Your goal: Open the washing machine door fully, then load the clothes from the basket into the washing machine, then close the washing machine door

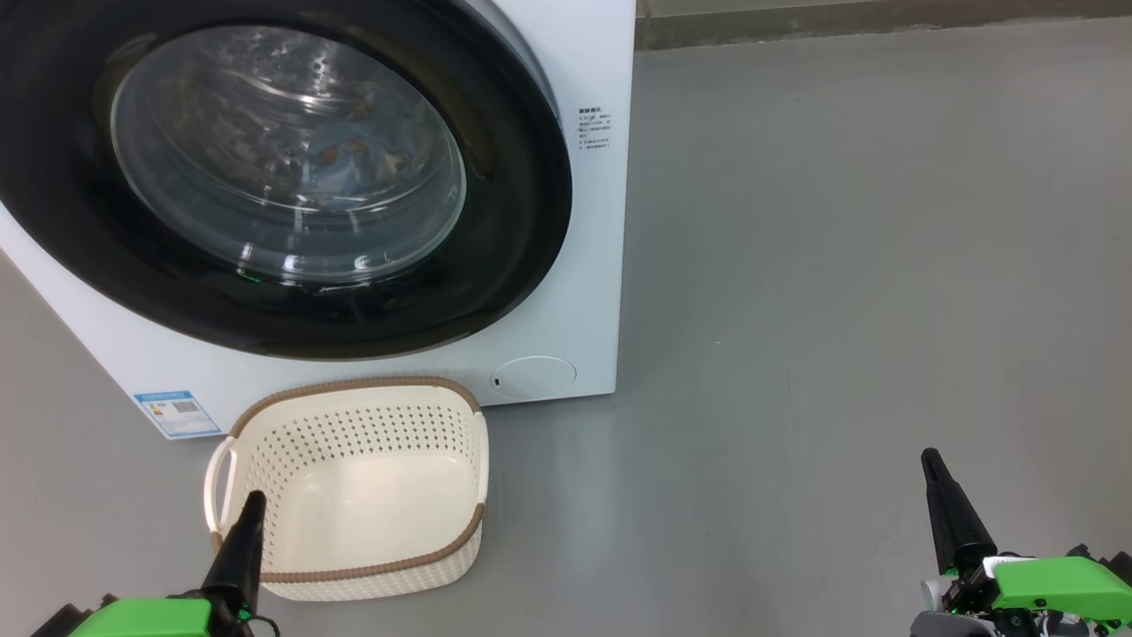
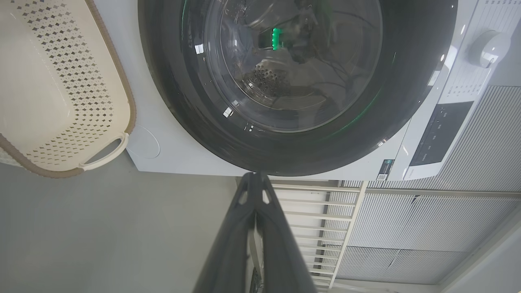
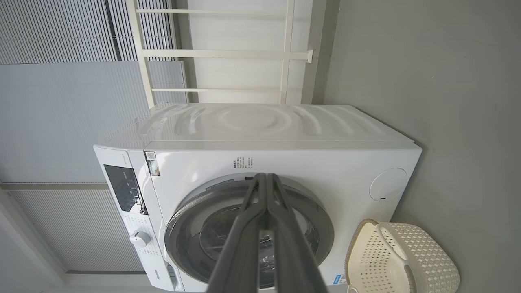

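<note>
Head view: door [image 1: 517, 203] shut, clothes [image 1: 343, 161] behind its glass, basket [image 1: 354, 433] bare; left gripper [image 1: 256, 500] and right gripper [image 1: 929, 458] sit low, both pinched together, as loading looks finished

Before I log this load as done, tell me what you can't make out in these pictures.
Head view: clothes behind the washing machine door glass, blurred by reflections.
Head view: door's left side, cut off by the edge.
Right wrist view: door's middle, hidden by the right claw.
Head view: printed label, too small to read.
</note>
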Robot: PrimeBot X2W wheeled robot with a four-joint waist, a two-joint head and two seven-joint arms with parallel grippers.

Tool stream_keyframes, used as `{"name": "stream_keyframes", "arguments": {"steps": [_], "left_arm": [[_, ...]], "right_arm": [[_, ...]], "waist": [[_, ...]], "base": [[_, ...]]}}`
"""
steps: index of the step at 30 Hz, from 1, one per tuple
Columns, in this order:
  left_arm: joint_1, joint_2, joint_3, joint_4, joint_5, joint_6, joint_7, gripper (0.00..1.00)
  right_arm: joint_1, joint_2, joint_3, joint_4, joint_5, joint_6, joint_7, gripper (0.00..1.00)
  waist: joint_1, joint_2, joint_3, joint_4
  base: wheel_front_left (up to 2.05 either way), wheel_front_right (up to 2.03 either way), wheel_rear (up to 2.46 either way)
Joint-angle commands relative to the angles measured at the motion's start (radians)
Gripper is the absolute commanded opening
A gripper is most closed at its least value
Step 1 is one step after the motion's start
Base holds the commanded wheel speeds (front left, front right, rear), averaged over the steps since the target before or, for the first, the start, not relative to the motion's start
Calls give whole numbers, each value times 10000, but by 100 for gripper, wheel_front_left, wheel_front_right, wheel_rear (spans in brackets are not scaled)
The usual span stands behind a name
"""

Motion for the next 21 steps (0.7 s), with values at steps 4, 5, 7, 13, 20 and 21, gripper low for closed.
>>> {"name": "stream_keyframes", "arguments": {"steps": [4, 5, 7, 13, 20, 21], "left_arm": [[-426, 131, 354, -179, 113, -29, 39, 0], [-426, 129, 356, -179, 115, -29, 41, 0], [-426, 126, 361, -178, 118, -29, 44, 0], [-427, 116, 375, -178, 130, -29, 56, 0], [-428, 108, 386, -177, 140, -29, 65, 0], [-429, 107, 388, -177, 141, -29, 66, 0]], "right_arm": [[-407, -120, 220, -244, 28, 16, 83, 0], [-407, -120, 220, -244, 28, 16, 83, 0], [-407, -120, 220, -244, 28, 16, 83, 0], [-407, -120, 219, -244, 28, 16, 84, 0], [-407, -119, 219, -244, 28, 16, 84, 0], [-407, -119, 219, -244, 28, 16, 84, 0]], "waist": [[0, -1, 0, 0], [0, -1, 0, 0], [0, -1, 0, 0], [0, -1, 0, 0], [0, -1, 0, 0], [0, -1, 0, 0]], "base": [[0, 0, 0], [0, 0, 0], [0, 0, 0], [0, 0, 0], [0, 0, 0], [0, 0, 0]]}}
